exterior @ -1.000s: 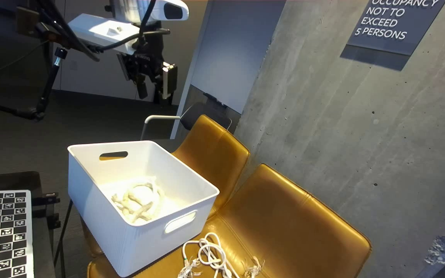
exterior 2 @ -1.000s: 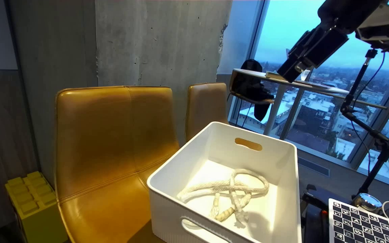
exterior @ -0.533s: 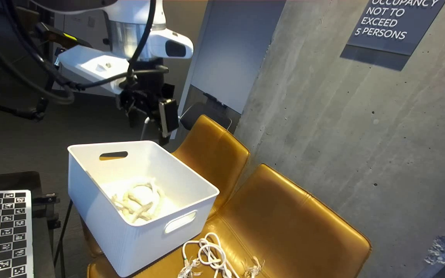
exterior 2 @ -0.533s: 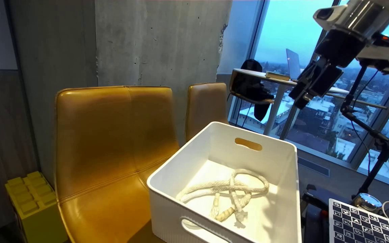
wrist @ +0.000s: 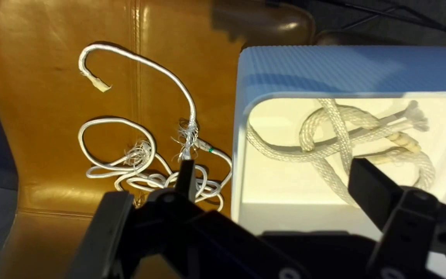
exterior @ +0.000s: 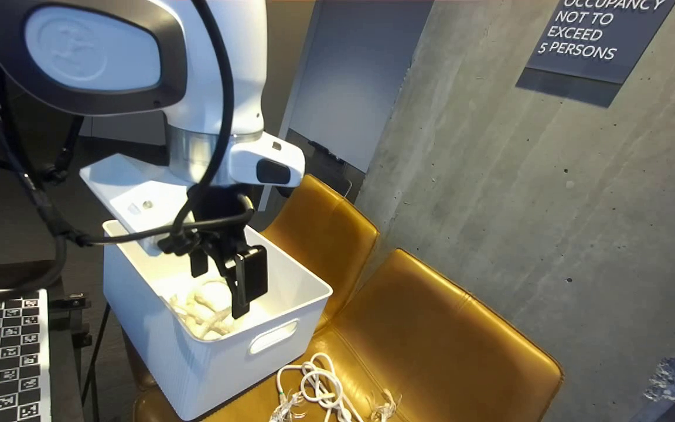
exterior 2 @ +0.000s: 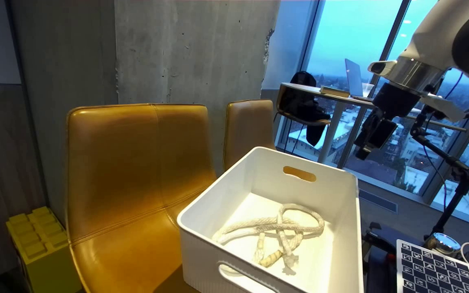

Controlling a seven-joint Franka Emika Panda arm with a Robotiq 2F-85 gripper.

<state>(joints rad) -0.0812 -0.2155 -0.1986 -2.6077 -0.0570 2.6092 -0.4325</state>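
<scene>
In the wrist view, the end effector point(wrist: 272, 172) hangs spread and empty, thin cords point(wrist: 154, 147) tangled on the chair point(wrist: 48, 97) to its left, thick rope point(wrist: 316, 154) looped to its right inside the bin point(wrist: 347, 71), whose long axis runs left to right.

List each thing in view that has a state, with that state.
Claw: open, holding nothing
White bin: upright, lidless
Thick rope: looped over itself in the bin, one end frayed
Thin white cord: part tangled, part loose, frayed in places
Tan chair: upright, cord lying on it
Laptop: open, screen raised
</scene>
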